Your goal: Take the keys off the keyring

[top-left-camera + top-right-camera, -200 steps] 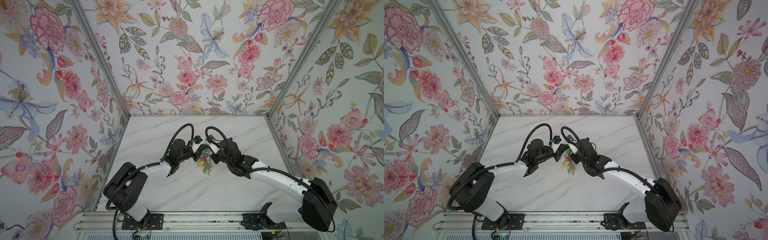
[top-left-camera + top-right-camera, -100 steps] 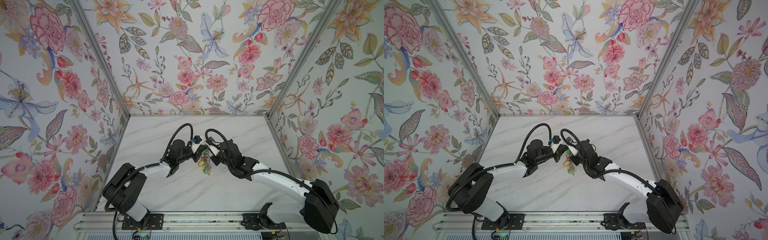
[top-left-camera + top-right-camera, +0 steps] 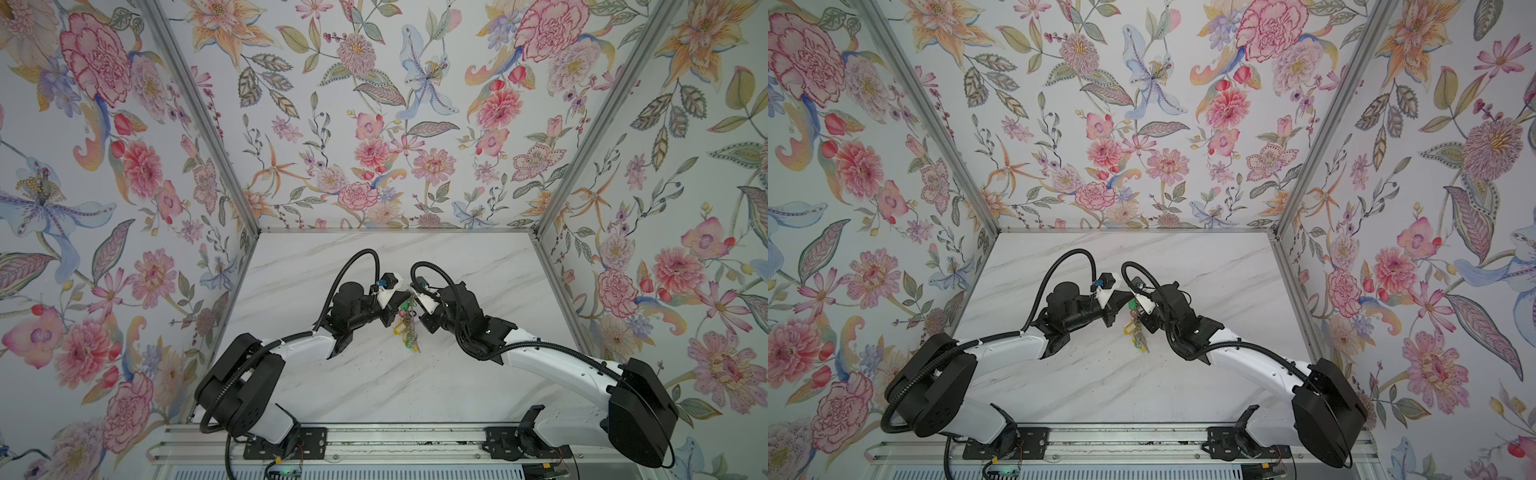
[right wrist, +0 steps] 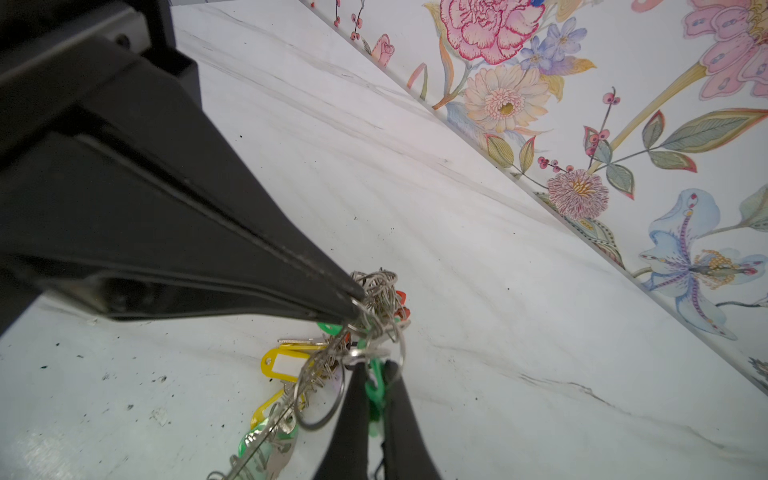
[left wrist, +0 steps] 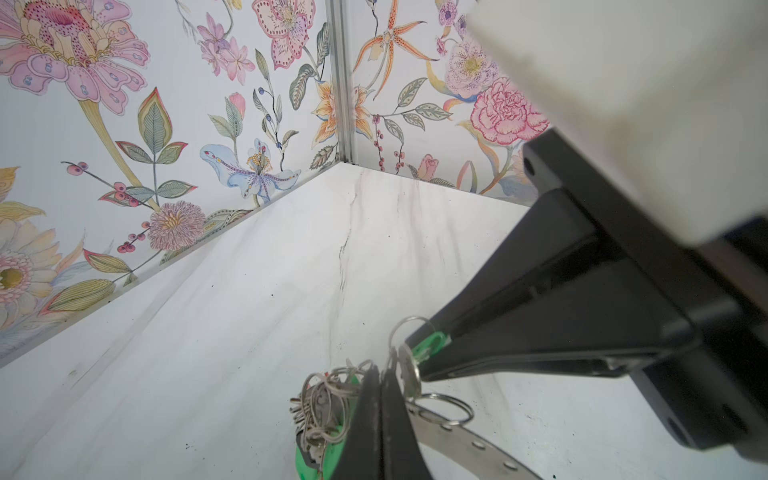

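The keys (image 3: 408,328) (image 3: 1139,329) hang as one bundle over the marble table, between the two gripper tips. My left gripper (image 5: 384,372) (image 3: 404,297) is shut on the rim of the keyring (image 5: 469,442), a flat grey metal band with small holes. Silvery keys and wire rings (image 5: 320,405) bunch beside that gripper. My right gripper (image 4: 376,368) (image 3: 417,300) is shut on a green tag (image 4: 376,390) (image 5: 432,343) at the top of the bundle. Yellow tags (image 4: 282,368) and another green tag (image 4: 266,440) dangle lower down. In the right wrist view the left gripper's tip (image 4: 357,305) meets the tangle of rings.
The marble table (image 3: 374,386) is ringed by floral walls on three sides (image 3: 374,166). An aluminium rail (image 3: 374,440) carries both arm bases along the near edge. The two wrists are almost touching mid-table, and their cables (image 3: 361,257) arch above them.
The left gripper has edged slightly away from the right one. Both have stayed shut, and the bundle hangs in almost the same place.
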Robot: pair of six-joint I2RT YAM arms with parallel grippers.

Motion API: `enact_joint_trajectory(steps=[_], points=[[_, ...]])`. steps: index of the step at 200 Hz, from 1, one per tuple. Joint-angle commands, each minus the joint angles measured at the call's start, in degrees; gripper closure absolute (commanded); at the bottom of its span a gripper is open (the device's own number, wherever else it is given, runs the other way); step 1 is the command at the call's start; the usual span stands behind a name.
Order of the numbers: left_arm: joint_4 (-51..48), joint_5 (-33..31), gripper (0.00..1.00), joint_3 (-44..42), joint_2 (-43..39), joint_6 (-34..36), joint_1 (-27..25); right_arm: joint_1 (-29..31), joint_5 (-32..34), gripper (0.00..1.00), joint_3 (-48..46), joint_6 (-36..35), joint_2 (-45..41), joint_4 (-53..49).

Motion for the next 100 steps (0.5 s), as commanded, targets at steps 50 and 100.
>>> enact_joint_trajectory(steps=[50, 100], points=[[2.15, -9.02, 1.0, -1.34, -0.64, -1.38, 4.46, -1.81, -0.79, 1.0, -1.85, 2.07, -3.14, -1.16], [1.23, -7.17, 1.0, -0.81, 0.33, 0.46, 3.28, -5.62, -16.78, 0.91, 1.22, 5.83, -1.21, -3.15]])
